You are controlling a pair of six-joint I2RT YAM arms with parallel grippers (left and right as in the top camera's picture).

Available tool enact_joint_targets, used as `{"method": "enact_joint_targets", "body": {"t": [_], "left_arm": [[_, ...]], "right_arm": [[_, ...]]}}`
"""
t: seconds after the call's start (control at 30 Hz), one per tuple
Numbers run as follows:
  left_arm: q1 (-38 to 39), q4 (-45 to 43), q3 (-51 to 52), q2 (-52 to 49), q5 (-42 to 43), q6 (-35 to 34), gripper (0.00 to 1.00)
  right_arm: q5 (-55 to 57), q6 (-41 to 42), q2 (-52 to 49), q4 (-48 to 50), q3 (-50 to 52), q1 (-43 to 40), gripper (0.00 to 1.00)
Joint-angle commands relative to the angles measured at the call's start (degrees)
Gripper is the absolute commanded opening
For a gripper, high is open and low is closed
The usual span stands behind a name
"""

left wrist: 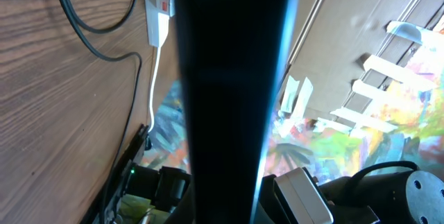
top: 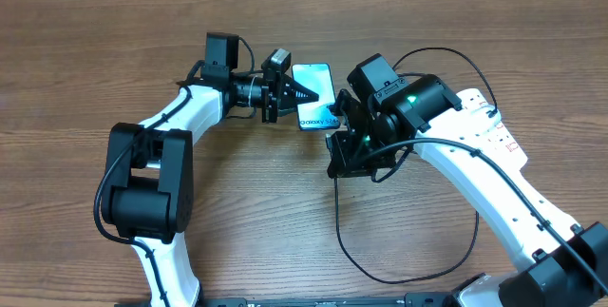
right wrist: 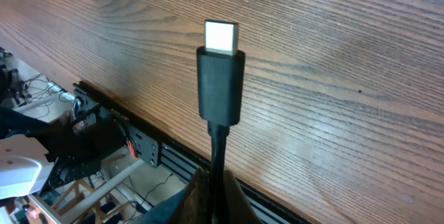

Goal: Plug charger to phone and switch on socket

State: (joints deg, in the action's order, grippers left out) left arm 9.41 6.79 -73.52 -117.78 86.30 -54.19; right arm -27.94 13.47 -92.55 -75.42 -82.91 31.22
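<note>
In the right wrist view the right hand (right wrist: 211, 197) is pinched narrow on the charger (right wrist: 220, 85) just behind its connector. The bright metal tip stands free above the bare table (right wrist: 347, 78). The phone does not appear in this view, so the tip is judged not yet lined up with a port.

From overhead, the phone (top: 315, 94) sits just beyond the right hand, screen lit, and is gripped at one edge by the left hand (top: 285, 93). In the left wrist view it fills the frame as a dark slab seen edge-on.

The charger's slack loops toward the table's front edge. The socket (left wrist: 158, 5) lies furthest off, with its white cord trailing.

The main risk is a skewed approach. Held only by the cable, the connector can twist and scrape the phone's edge rather than seat. An insertion push could pivot the phone in its one-edge grip. The loose loop may also snag on the right arm.
</note>
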Motion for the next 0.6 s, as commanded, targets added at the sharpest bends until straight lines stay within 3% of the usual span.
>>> {"method": "enact_joint_targets", "body": {"t": [0.0,0.37,0.57], "left_arm": [[0.1,-0.3,-0.2,0.0,1.3,2.4,0.04],[0.1,-0.2,-0.2,0.0,2.3,1.6,0.04],[0.1,-0.2,-0.2,0.0,2.2,6.8,0.04]], "right_arm": [[-0.6,0.0,-1.0,0.3,-1.6,1.3,0.04],[-0.8,0.7,-3.7,1.3,-1.6,2.2,0.04],[-0.8,1.5,-3.7,2.4,-1.6,2.1,0.04]]}}
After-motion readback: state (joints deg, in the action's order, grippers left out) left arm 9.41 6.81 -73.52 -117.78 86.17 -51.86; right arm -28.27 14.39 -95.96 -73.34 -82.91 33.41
